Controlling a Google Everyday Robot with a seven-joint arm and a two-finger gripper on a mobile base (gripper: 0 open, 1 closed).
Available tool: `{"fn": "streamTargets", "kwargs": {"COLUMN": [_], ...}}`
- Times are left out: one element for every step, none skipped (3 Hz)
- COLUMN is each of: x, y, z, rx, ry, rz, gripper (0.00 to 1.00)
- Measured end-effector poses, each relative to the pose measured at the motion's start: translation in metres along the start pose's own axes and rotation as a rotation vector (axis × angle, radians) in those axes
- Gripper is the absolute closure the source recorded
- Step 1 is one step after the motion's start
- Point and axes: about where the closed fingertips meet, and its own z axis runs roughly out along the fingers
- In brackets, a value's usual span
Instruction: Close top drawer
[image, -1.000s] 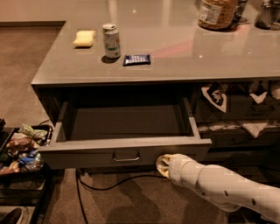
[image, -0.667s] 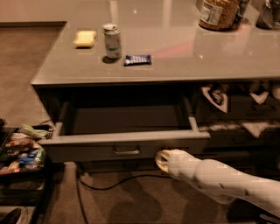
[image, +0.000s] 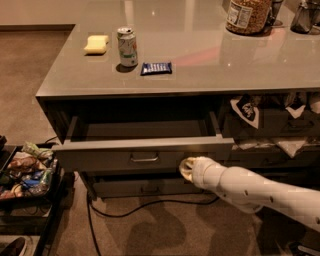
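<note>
The top drawer (image: 100, 156) is a wide dark-grey drawer under the grey counter (image: 200, 65). It stands partly open, and a narrow strip of its inside shows. Its small metal handle (image: 144, 159) sits at the middle of the flat front. My gripper (image: 187, 168) is at the end of the white arm (image: 250, 190), which reaches in from the lower right. The gripper presses against the drawer front, right of the handle.
On the counter lie a yellow sponge (image: 96, 44), a soda can (image: 127, 46), a dark snack packet (image: 156, 68) and a jar (image: 249, 15). A lower drawer (image: 145, 187) sits below. Narrower drawers with white pennants (image: 270, 120) are at right. A bin of snacks (image: 25, 172) stands at left. A black cable (image: 150, 205) lies on the carpet.
The drawer has slid inward: less of its inside shows now. My gripper has moved forward with the drawer front, staying right of the handle.
</note>
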Motion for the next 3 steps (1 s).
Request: {"fn": "streamTargets", "kwargs": {"x": [0.005,0.009,0.01], "y": [-0.021,-0.044,-0.064], "z": [0.013,0.021,0.025], "rx": [0.024,0.051,0.076], "ry": [0.0,0.005,0.01], "rz": [-0.017,-0.04,-0.067], "gripper": [1.0,1.0,1.0]}}
